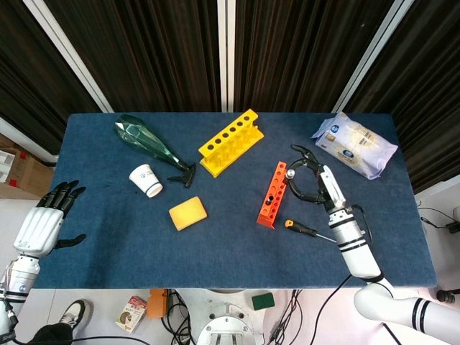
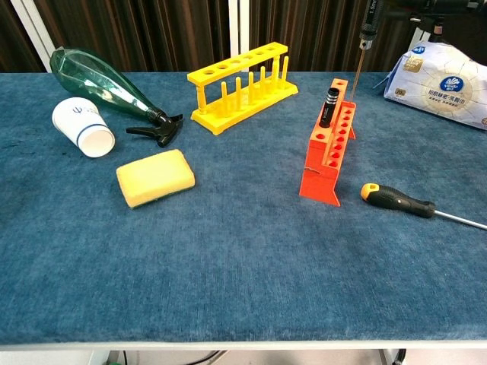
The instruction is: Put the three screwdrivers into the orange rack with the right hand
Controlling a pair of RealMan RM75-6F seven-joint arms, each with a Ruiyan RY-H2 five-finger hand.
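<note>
The orange rack point(image 1: 274, 194) point(image 2: 329, 148) stands right of the table's middle, with one black-handled screwdriver point(image 2: 329, 106) in a hole toward the near end. My right hand point(image 1: 310, 183) hovers just right of the rack's far end and holds a second screwdriver point(image 2: 358, 67) upright, its tip just above the rack's far end. A third screwdriver point(image 1: 309, 231) point(image 2: 399, 199), with a black and orange handle, lies flat on the cloth right of the rack's near end. Off the table's left edge, my left hand point(image 1: 43, 223) holds nothing, its fingers apart.
A yellow rack point(image 1: 231, 141) stands behind the orange one. A green spray bottle point(image 1: 151, 146), a tipped paper cup point(image 1: 146, 180) and a yellow sponge point(image 1: 187, 213) lie to the left. A tissue pack point(image 1: 355, 144) sits at the far right.
</note>
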